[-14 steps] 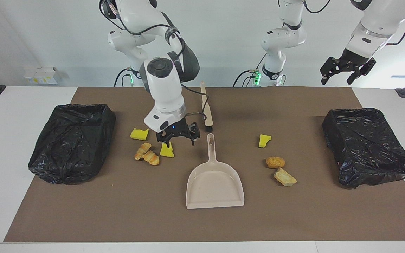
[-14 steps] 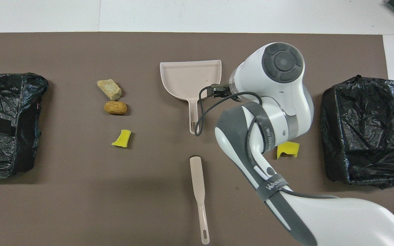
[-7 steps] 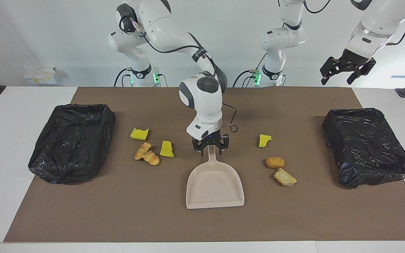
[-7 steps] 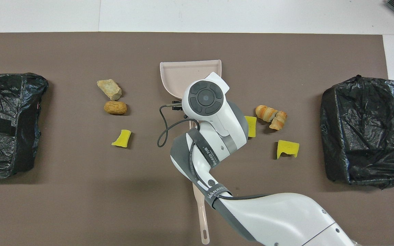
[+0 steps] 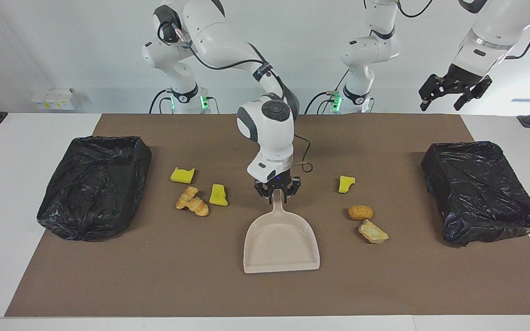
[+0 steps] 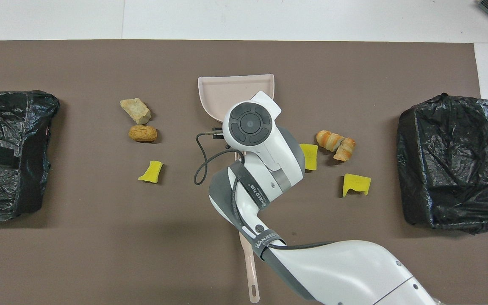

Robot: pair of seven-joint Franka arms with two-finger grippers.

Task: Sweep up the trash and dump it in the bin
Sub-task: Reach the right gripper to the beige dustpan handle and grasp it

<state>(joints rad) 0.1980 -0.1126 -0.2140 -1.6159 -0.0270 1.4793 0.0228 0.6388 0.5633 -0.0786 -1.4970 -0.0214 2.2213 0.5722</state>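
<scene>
Facing view puts the right gripper [image 5: 277,192] down at the handle of the beige dustpan [image 5: 281,243], its fingers closing in on either side of the handle; whether they already pinch it cannot be told. A second ago this gripper stood wide over the yellow sponge chunk [image 5: 218,195] beside the croissant pieces [image 5: 192,201], and half a second ago it had just reached the handle with a wider gap. The dustpan itself has not shifted: it lies in the middle of the brown mat [image 5: 154,276], handle toward the robots.

The trash is unmoved. Toward the right arm's end lie that chunk, the croissant pieces and a second sponge chunk [image 5: 182,175] nearer the robots. Toward the left arm's end lie a third sponge chunk [image 5: 346,184], a brown bread roll [image 5: 360,212] and a pale bread piece [image 5: 373,232]. A black-lined bin [image 5: 95,186] stands at the right arm's end and another bin [image 5: 481,191] at the left arm's.

The left gripper [image 5: 453,96] waits open, high over the bin at its own end.

Overhead view shows the brush [image 6: 250,275] lying nearer the robots than the dustpan, partly covered by the right arm; the facing view hides it entirely. From overhead the arm also covers the gripper and the dustpan's handle.
</scene>
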